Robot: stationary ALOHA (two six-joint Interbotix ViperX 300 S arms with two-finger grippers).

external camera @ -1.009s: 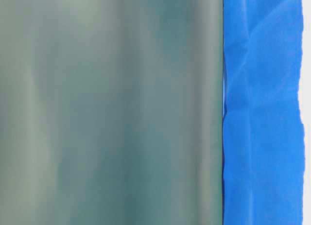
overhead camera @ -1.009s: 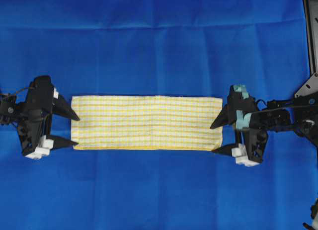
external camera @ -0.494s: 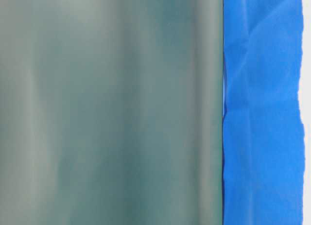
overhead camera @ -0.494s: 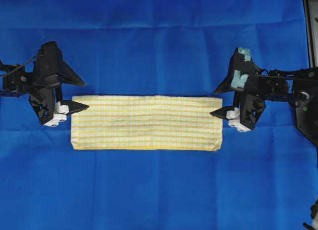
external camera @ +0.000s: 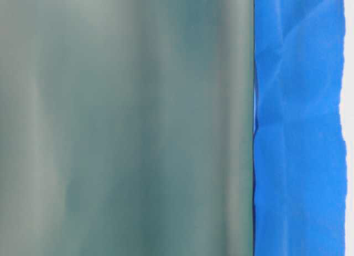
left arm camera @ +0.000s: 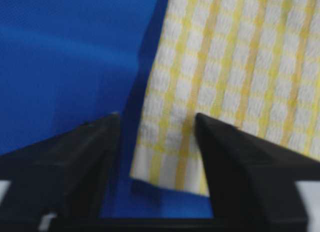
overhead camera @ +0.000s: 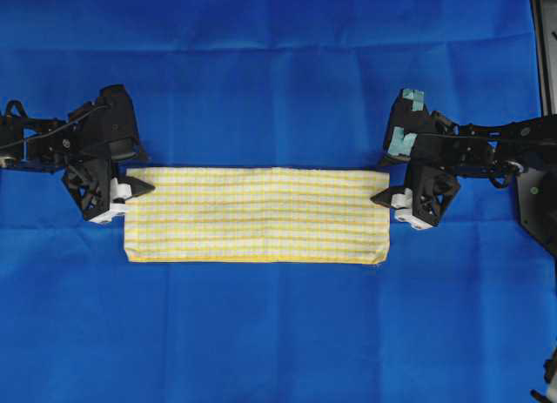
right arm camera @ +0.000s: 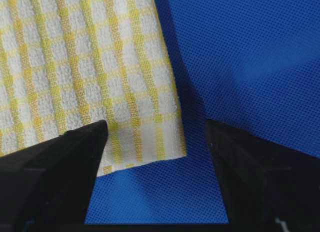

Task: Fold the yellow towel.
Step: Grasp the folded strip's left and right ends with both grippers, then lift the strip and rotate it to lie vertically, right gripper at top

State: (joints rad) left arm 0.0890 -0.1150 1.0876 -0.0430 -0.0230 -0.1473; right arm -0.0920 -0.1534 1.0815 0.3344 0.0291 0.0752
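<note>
Woven checked yellow towel [overhead camera: 255, 214] flat on blue cloth [overhead camera: 278, 63], left pincer [left arm camera: 157, 137] and right pincer [right arm camera: 156, 137] gaping astride corners, gripping nothing

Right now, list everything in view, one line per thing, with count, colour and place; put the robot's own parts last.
yellow-and-white checked towel: one, yellow and white, lying flat as a long strip at the middle of the blue cloth.
plain blue cloth: one, blue, creased, spread under the towel and covering the surface.
blurred grey-green panel: one, grey-green, filling most of the table-level view; cannot tell what it is.
left gripper: one, black with white parts, at the towel's upper left corner, that corner between its open jaws.
right gripper: one, black with white and pale teal parts, at the towel's upper right corner, that corner between its open jaws.
</note>
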